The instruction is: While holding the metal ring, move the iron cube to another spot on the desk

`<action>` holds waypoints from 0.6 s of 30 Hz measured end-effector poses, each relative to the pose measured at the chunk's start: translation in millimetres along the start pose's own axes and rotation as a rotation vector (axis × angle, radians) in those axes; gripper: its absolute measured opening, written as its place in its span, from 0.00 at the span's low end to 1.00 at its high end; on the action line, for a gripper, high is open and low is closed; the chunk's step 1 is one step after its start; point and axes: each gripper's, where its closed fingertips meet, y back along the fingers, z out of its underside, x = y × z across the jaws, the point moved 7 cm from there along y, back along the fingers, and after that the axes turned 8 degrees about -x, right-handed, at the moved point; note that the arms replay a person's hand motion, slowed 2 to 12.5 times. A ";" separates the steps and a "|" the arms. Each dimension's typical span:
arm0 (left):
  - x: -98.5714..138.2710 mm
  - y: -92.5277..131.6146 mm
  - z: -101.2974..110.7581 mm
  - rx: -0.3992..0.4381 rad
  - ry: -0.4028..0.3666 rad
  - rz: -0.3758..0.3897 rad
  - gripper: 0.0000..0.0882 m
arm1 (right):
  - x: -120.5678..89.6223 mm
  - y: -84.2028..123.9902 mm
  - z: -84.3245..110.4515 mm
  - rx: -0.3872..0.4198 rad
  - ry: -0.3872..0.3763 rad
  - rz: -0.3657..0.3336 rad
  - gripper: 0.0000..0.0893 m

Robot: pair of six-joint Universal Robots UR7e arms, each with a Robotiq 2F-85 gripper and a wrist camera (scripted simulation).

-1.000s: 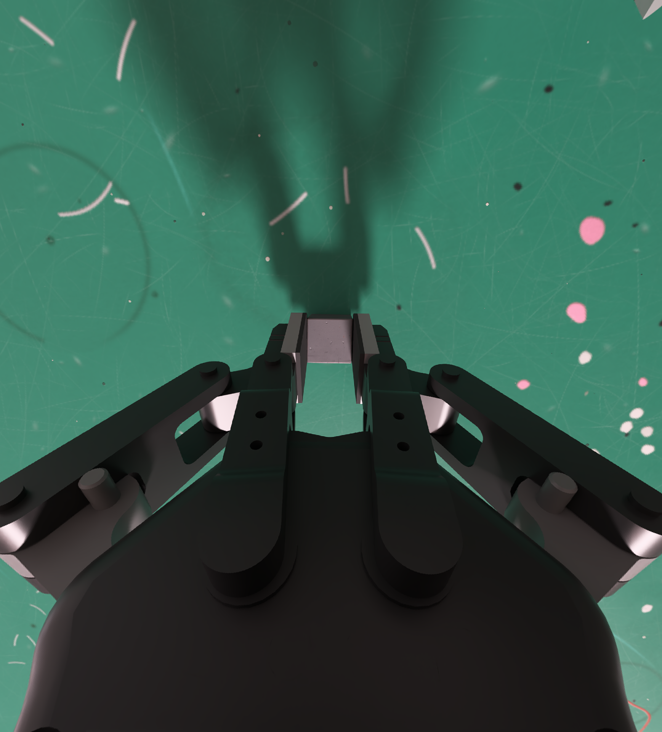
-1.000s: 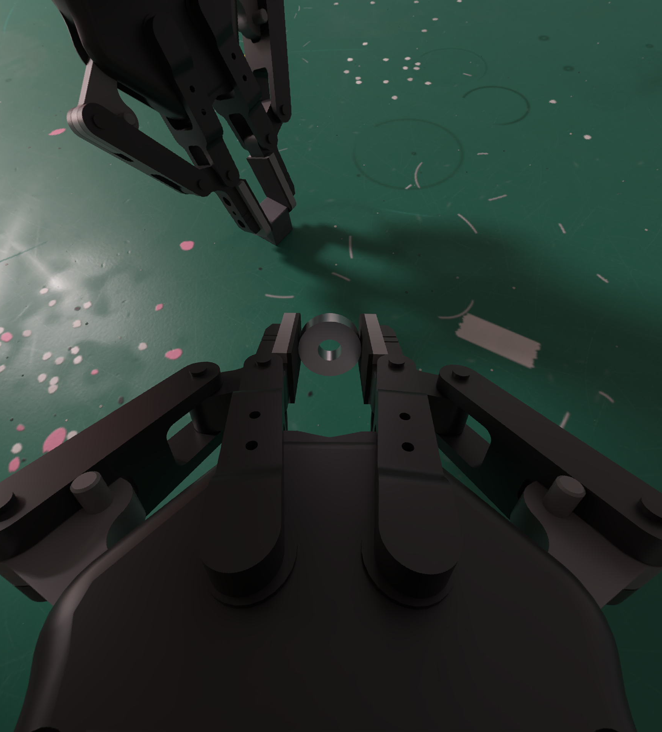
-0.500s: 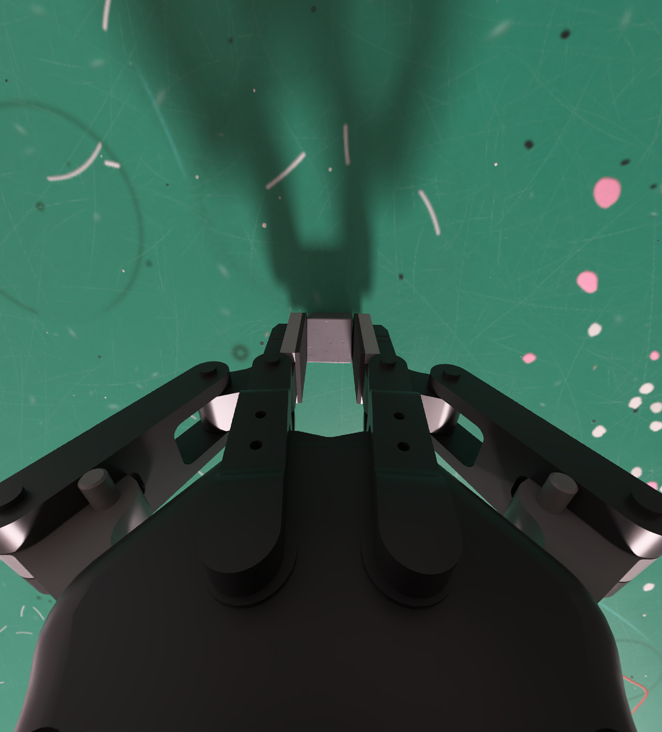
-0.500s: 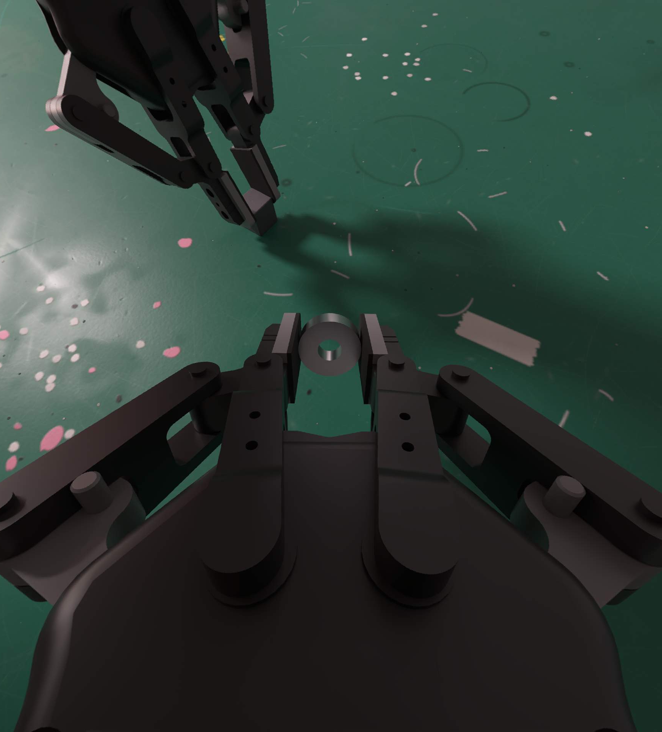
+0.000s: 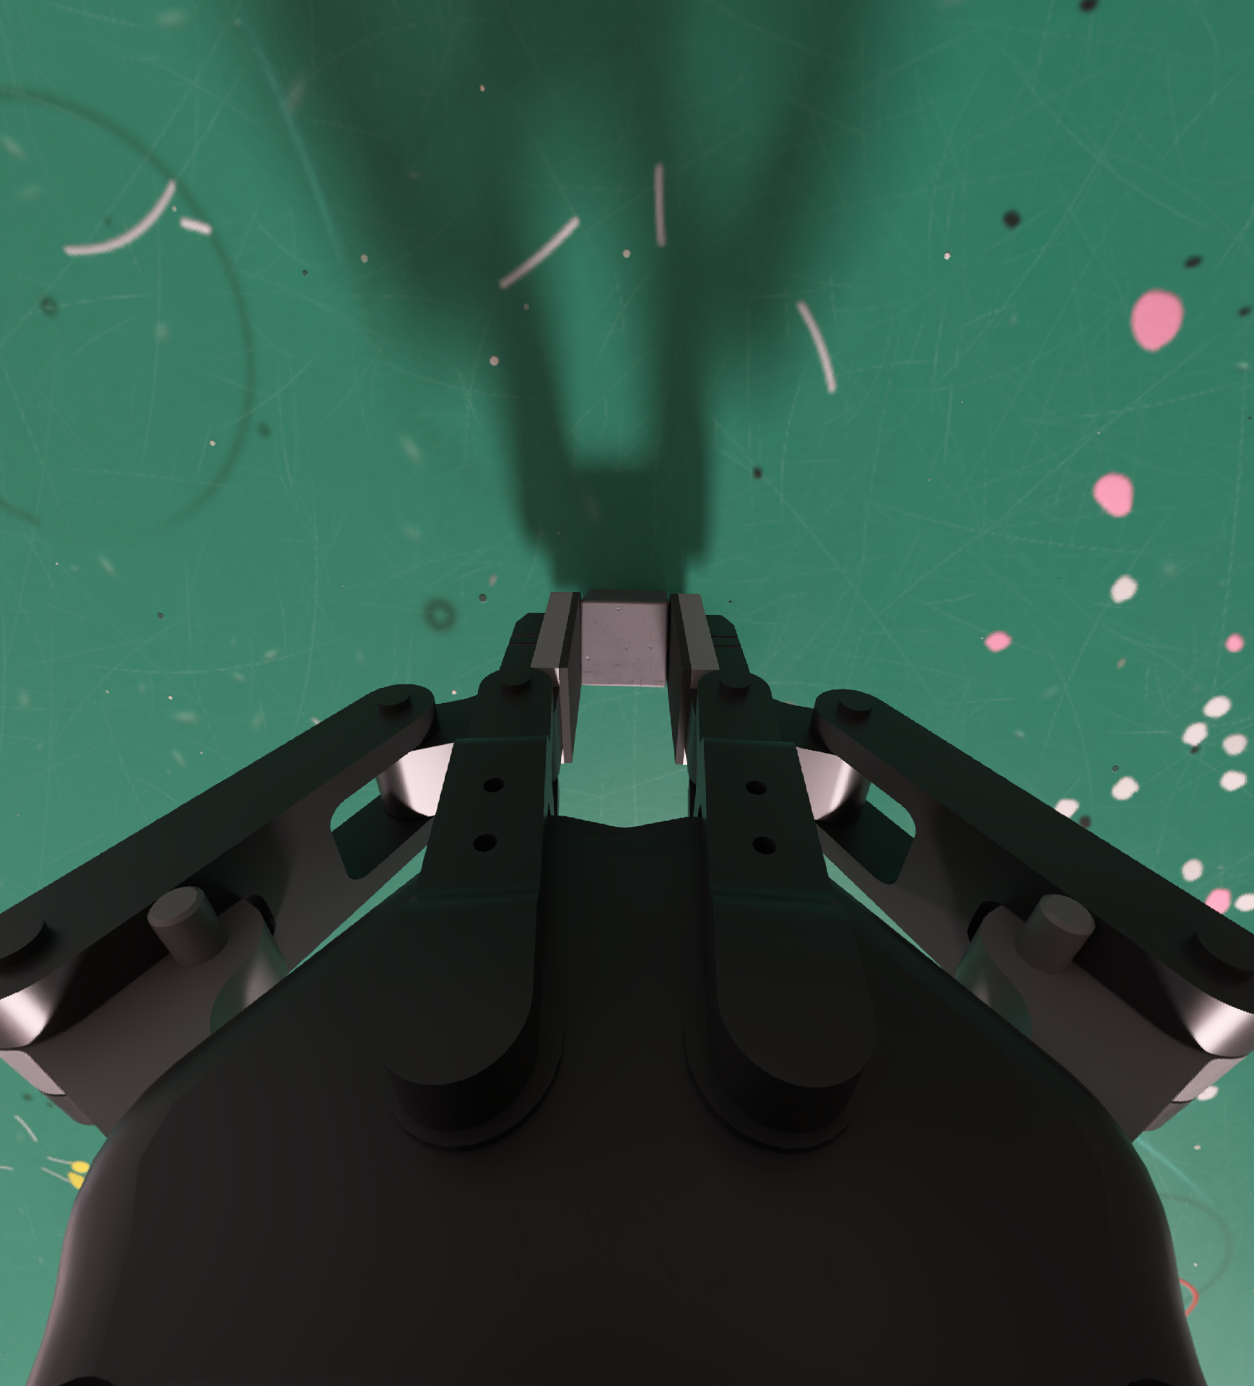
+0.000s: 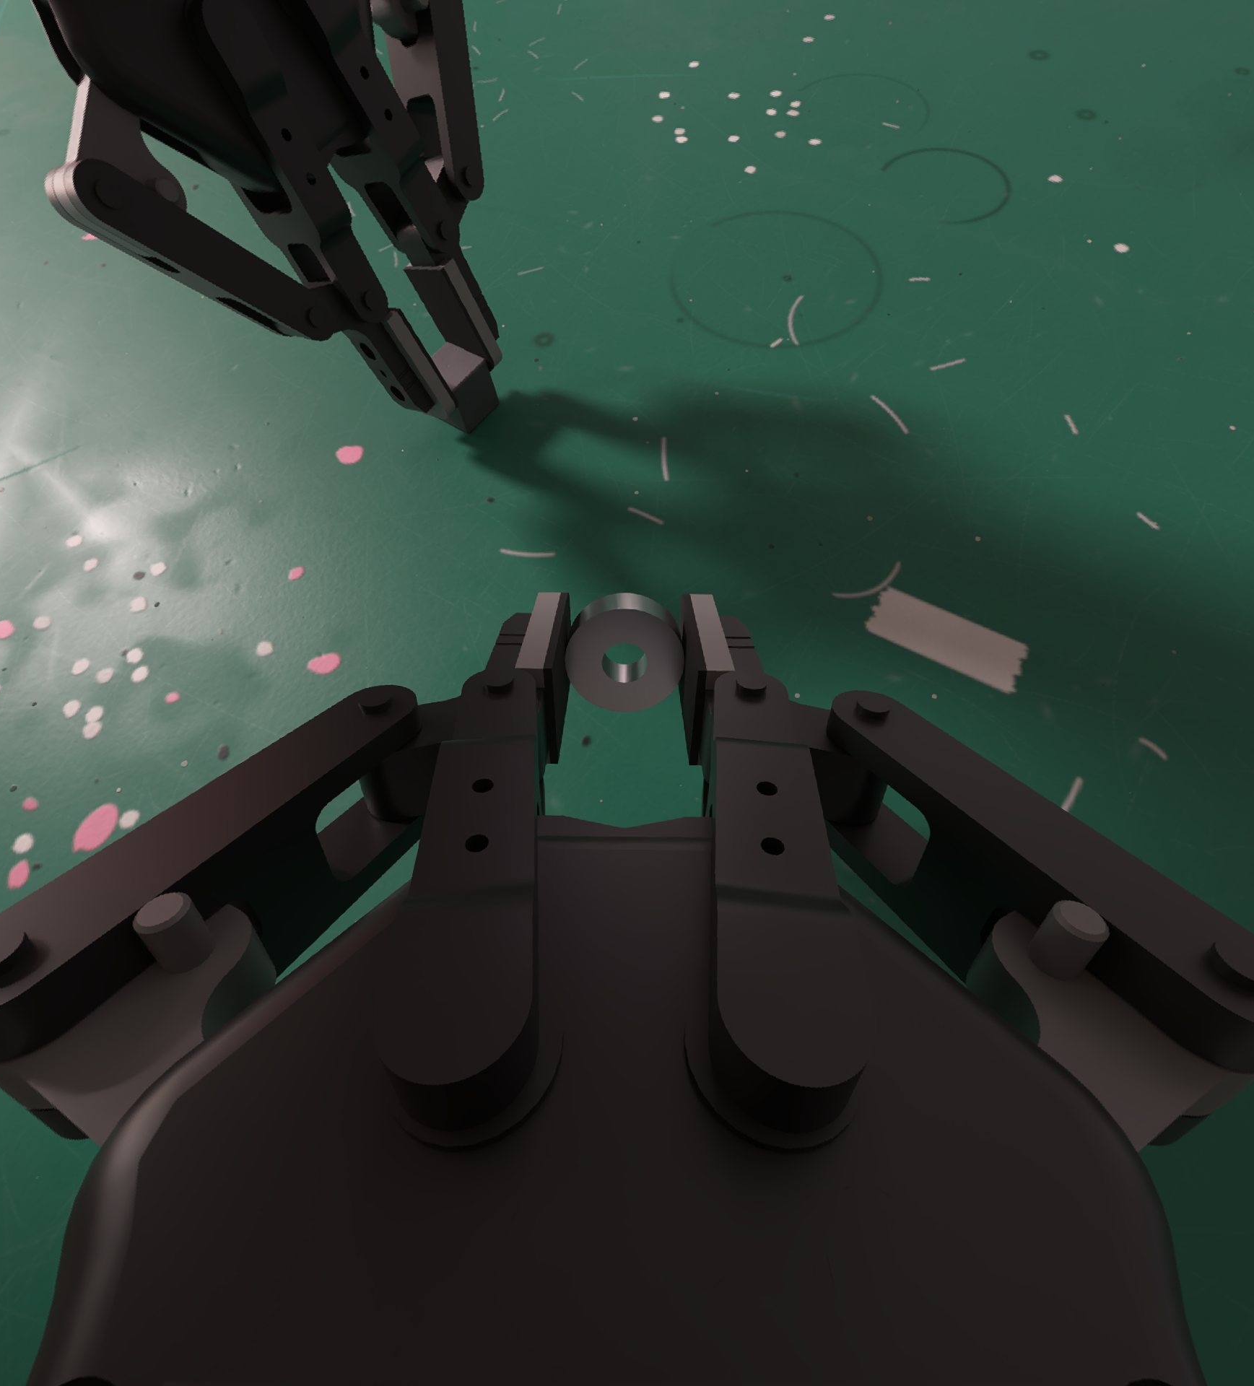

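Observation:
My left gripper (image 5: 624,626) is shut on the iron cube (image 5: 624,649), a small grey block held between the fingertips. The cube's shadow meets it on the green desk (image 5: 233,600), so it is at or just above the surface. The right wrist view shows this gripper (image 6: 451,379) at the upper left, tilted, with the cube (image 6: 471,390) at its tip. My right gripper (image 6: 624,645) is shut on the metal ring (image 6: 590,679), a thick grey washer held upright above the desk, its hole facing the camera.
A grey strip of tape (image 6: 946,649) lies flat on the desk right of the ring. Pink and white paint specks (image 6: 323,662) and faint circular marks (image 6: 774,277) cover the desk (image 6: 1059,375). A broad shadow lies behind the ring.
The left gripper has carried the cube a little to the left in the right wrist view and lowered it toward the desk. The right gripper with the ring has not moved.

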 end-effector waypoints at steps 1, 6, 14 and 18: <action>0.0 0.1 0.6 0.001 0.002 -0.001 0.23 | -0.1 -0.1 0.0 0.000 0.000 -0.001 0.29; -0.5 0.8 2.1 0.009 0.014 -0.009 0.23 | -0.3 -0.6 -0.2 0.001 -0.003 -0.006 0.29; -0.9 1.9 0.1 0.037 0.033 -0.009 0.23 | -0.8 -1.7 -0.2 0.001 -0.007 -0.014 0.29; -1.8 1.9 -1.7 0.048 0.050 -0.005 0.23 | -0.9 -2.2 -0.1 -0.001 -0.007 -0.016 0.29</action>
